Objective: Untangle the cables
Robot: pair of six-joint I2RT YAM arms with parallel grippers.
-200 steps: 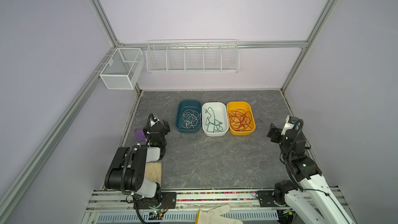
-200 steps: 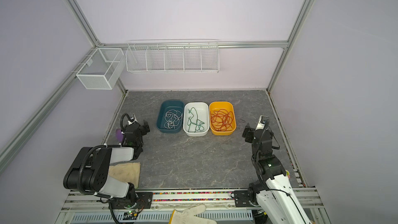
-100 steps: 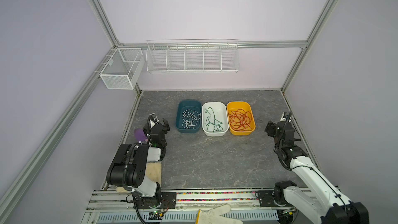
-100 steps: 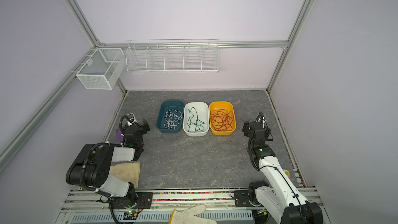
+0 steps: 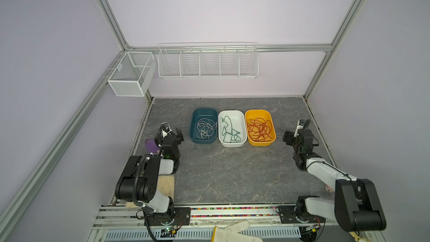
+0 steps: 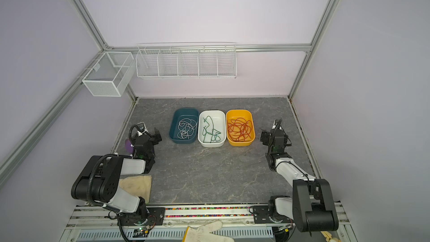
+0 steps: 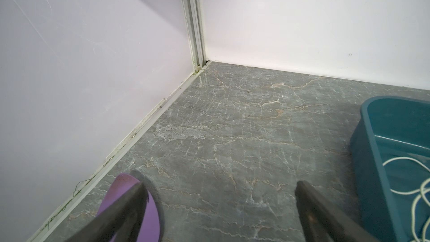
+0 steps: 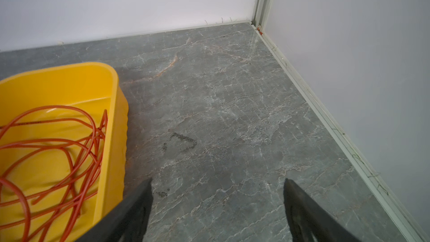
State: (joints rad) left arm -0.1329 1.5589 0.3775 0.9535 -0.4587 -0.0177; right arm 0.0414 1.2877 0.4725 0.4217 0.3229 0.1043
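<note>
With the left gripper (image 7: 218, 187) and right gripper (image 8: 217, 182) both wide open and empty, and the cables (image 5: 259, 129) lying centre frame in three bins (image 5: 231, 111) (one colour each), a careless dip risks hooking a loop and dragging it across bins.

Two black-and-white arms (image 5: 321, 173) — corrugated black hoses (image 5: 136, 180) attached.

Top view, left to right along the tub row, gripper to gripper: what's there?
Open left gripper → dark teal plastic tub holding white cable → white plastic tub holding dark green cable → yellow plastic tub holding red-orange cable → open right gripper.
</note>
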